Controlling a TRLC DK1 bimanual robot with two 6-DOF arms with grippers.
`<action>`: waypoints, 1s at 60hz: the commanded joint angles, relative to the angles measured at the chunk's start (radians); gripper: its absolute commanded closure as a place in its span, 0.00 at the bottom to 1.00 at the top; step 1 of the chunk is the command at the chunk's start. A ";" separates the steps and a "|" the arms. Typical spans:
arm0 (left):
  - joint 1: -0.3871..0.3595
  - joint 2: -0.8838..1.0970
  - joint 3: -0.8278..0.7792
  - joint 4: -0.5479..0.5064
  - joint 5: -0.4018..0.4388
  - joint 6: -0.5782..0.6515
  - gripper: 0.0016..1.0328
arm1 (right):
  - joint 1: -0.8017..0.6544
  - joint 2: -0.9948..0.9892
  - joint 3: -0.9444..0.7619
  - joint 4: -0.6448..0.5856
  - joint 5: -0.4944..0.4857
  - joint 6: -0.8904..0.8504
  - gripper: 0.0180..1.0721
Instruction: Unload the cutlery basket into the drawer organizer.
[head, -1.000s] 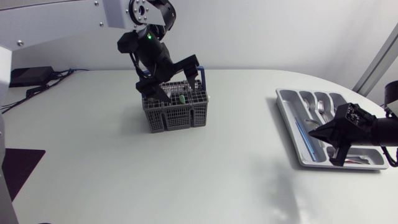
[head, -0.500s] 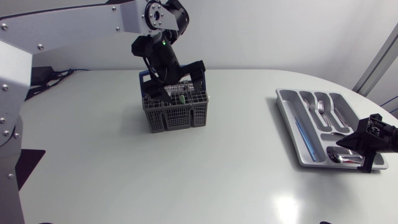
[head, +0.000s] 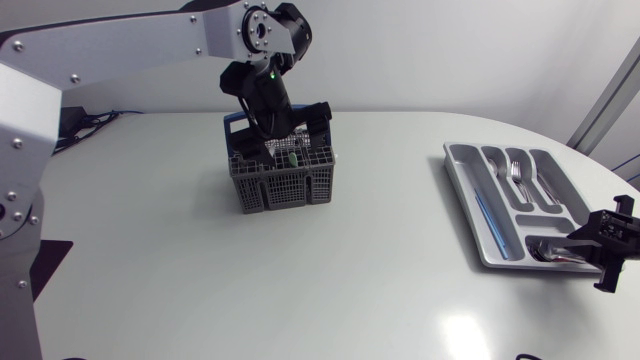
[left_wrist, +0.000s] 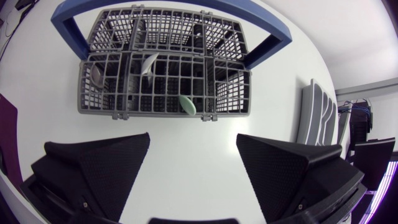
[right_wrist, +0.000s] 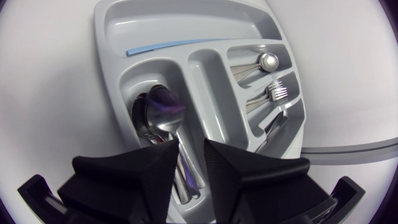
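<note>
The grey cutlery basket with a blue handle stands at the table's back middle. My left gripper hangs open just above it. In the left wrist view the basket lies ahead of the open left gripper and holds a spoon and a green-handled piece. The grey drawer organizer lies at the right. My right gripper is at its near right corner. In the right wrist view the right gripper stands slightly open over the spoons in one compartment, a handle running between its fingers.
The organizer also holds a blue-handled piece, a fork and another spoon in separate compartments. Cables and a black box sit at the table's far left. Bare table lies between basket and organizer.
My right gripper has drawn back to the right, off the organizer's middle to its near corner, and its fingers have parted. My left gripper has hardly moved over the basket.
</note>
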 joint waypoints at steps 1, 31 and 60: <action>-0.010 0.035 0.040 0.004 -0.023 -0.034 0.06 | -0.013 -0.019 -0.039 0.005 0.005 -0.040 0.29; -0.028 0.063 0.077 0.003 -0.133 -0.080 0.10 | 0.034 -0.254 -0.149 -0.011 -0.094 0.094 0.06; -0.034 0.092 0.111 -0.011 -0.176 -0.103 0.13 | 0.237 -0.397 -0.186 -0.034 -0.140 0.444 0.06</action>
